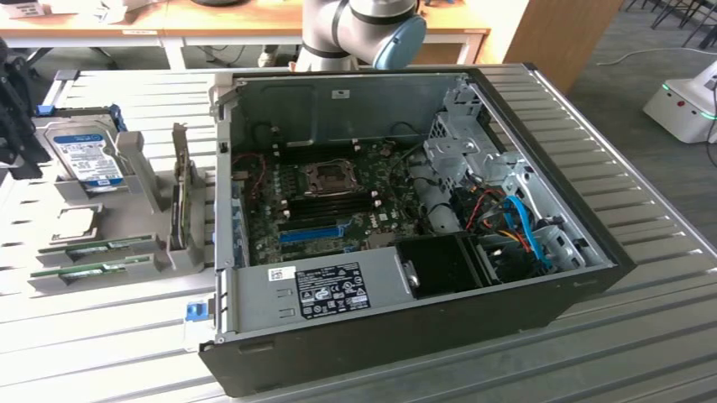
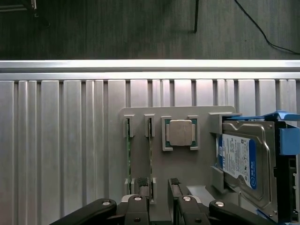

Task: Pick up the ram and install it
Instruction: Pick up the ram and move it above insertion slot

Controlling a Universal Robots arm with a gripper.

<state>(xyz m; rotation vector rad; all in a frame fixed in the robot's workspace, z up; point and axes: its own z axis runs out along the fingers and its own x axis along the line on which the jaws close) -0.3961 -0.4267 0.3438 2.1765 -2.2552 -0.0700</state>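
Two ram sticks stand on edge in slots of a grey holder (image 1: 107,281) to the exterior view's left of the open computer case (image 1: 404,227). One ram stick (image 1: 99,248) sits nearer the CPU chip (image 1: 73,220), the other (image 1: 90,270) beside it. In the wrist view both sticks appear edge-on as thin green strips (image 2: 150,150) (image 2: 128,150). My gripper (image 2: 158,183) hovers above the holder, open and holding nothing. One fingertip (image 2: 143,183) hangs between the two sticks. The stick nearer the CPU lines up just inside the gap.
The holder also carries the CPU chip (image 2: 180,132), a hard drive (image 2: 243,161) in a blue bracket, and a dark upright expansion card (image 1: 180,193). Inside the case lies the motherboard (image 1: 336,197) with a blue slot (image 1: 308,232). The ribbed metal table (image 2: 61,150) ends just beyond the holder.
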